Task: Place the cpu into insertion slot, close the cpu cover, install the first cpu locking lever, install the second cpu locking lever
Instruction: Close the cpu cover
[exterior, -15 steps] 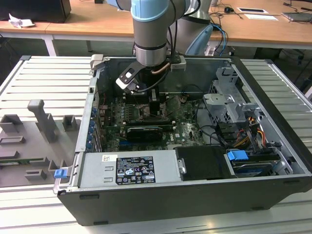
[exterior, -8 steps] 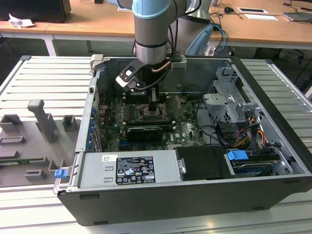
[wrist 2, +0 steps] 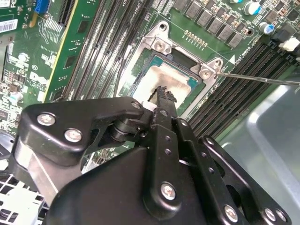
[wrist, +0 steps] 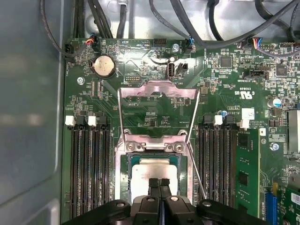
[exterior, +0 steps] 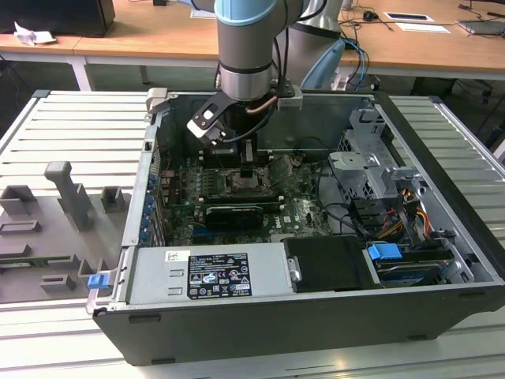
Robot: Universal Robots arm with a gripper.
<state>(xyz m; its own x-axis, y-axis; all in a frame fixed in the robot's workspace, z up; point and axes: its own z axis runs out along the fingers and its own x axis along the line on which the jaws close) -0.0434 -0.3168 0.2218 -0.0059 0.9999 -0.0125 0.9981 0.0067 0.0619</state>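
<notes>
Tool point(wrist: 159, 183) hanging shut, gripping nothing.
Just beneath it, the small flat silver-topped square cpu point(wrist: 145, 169) is lying in the black metal-rimmed insertion slot point(wrist: 119, 173). Likely light, rigid, fragile: edges only.

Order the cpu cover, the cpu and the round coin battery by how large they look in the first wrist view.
1. The cpu cover: it stands open and may be nearer the camera, so its lead over the cpu is unsure.
2. The cpu, partly hidden by the gripper.
3. The coin battery, clearly smallest.
</notes>
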